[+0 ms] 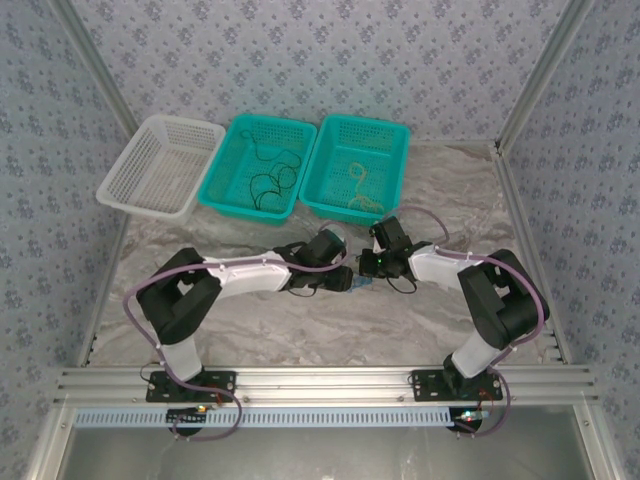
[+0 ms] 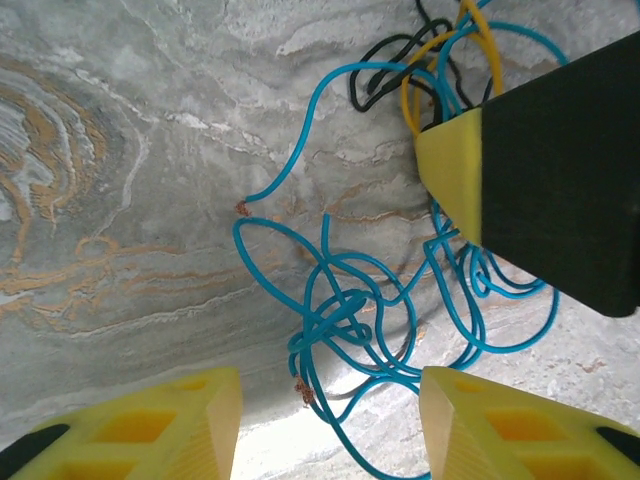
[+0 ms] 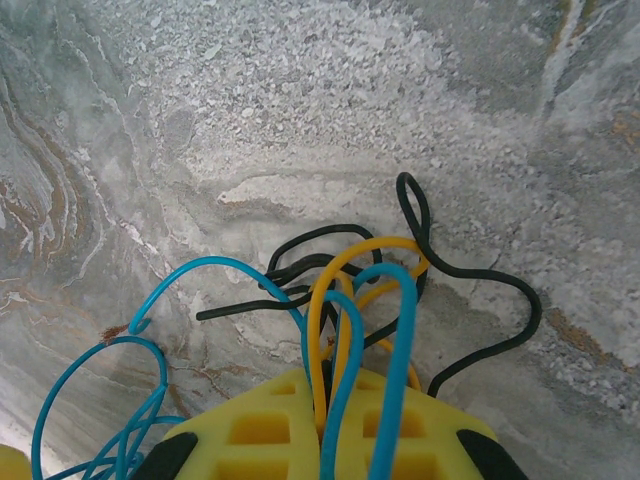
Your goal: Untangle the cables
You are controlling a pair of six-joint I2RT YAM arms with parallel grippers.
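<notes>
Right claw (image 3: pixel 345 400) clamped tight: I see loops of blue cable (image 3: pixel 395 330) and yellow cable (image 3: pixel 318 300) pinched between its pads. Black cable (image 3: pixel 480 275) snakes on table (image 3: pixel 250 120) just beyond its tips. Left claw (image 2: pixel 330 400) about half open, gripping nothing, hovers above blue tangle lying between its fingers. Left arm (image 1: pixel 250 270) and right arm (image 1: pixel 450 265) stretched inward, wrists tipped down, claws nearly meeting.

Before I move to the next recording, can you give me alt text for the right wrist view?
The right gripper is shut on the cables: blue and yellow loops stand up from between its yellow fingers. A black strand lies looped on the grey marbled table just beyond.
</notes>
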